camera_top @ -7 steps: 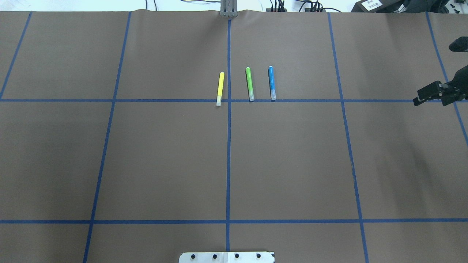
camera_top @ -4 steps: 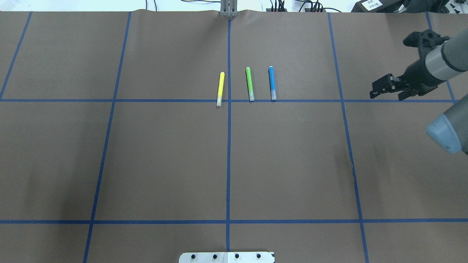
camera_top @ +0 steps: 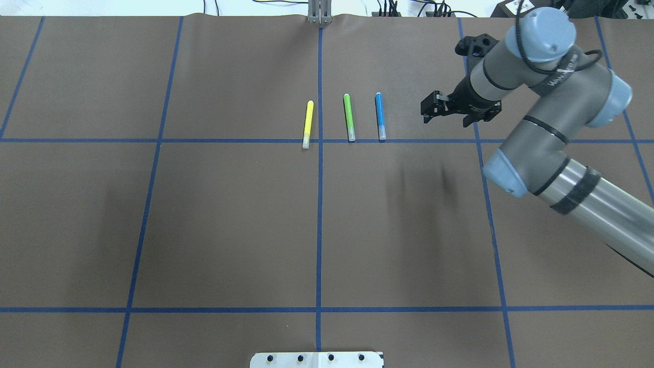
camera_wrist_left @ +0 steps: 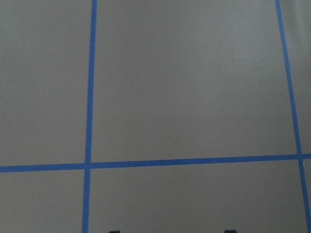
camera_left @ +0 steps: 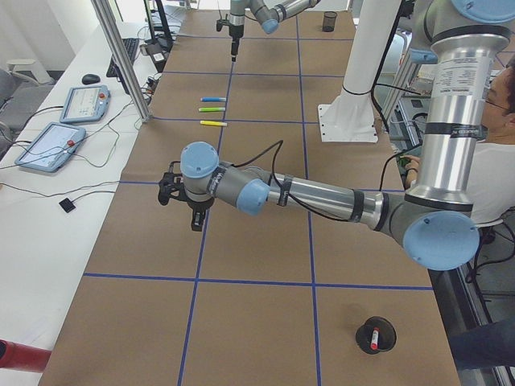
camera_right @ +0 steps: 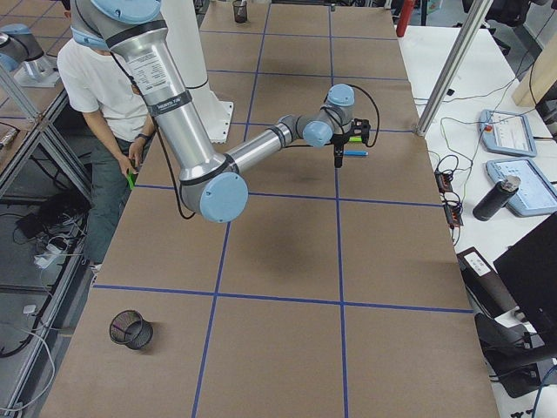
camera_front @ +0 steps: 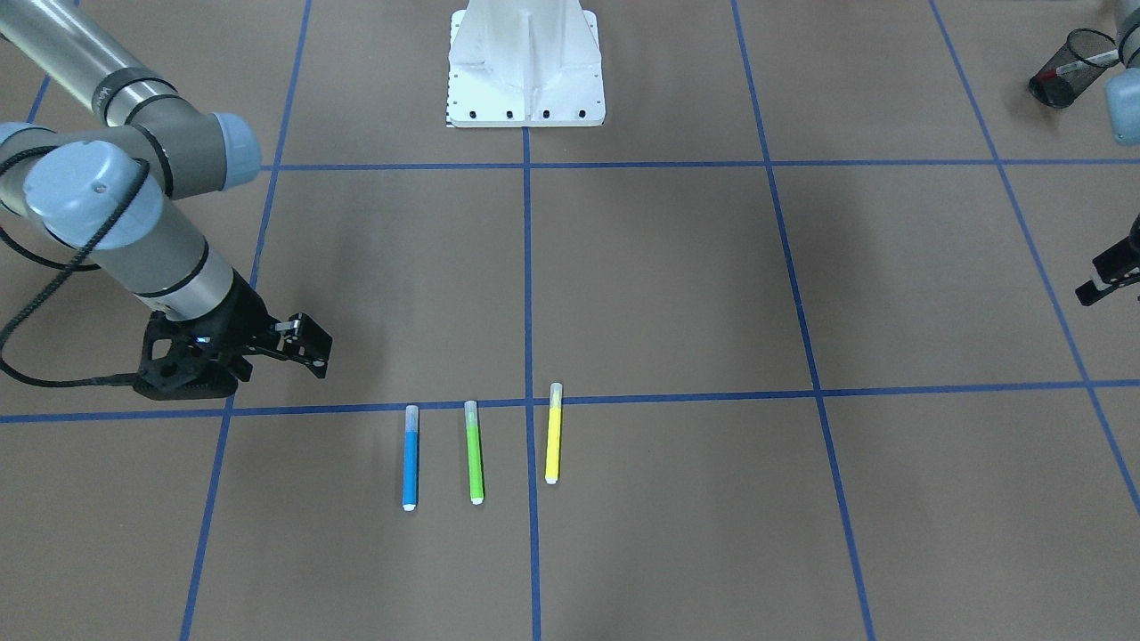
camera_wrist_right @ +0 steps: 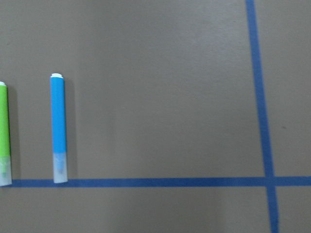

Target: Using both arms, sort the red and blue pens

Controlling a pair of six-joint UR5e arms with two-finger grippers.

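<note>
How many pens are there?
4: blue pen, green pen and yellow pen lie side by side; a red-capped pen sits in the black mesh cup. More may be hidden.

Soft, even light falls from above, so the right arm (camera_top: pixel 536 138) throws only faint, smeared shadows on the matte brown table (camera_top: pixel 230 230). Both wrist views are slightly blurred. In the right one, the blue pen (camera_wrist_right: pixel 58 121) casts a thin shadow to its right.

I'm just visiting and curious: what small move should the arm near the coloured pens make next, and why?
Probably slide the right gripper sideways until it is over the blue pen: its jaws stand open and empty, and that pen lies flat just beside it.
</note>
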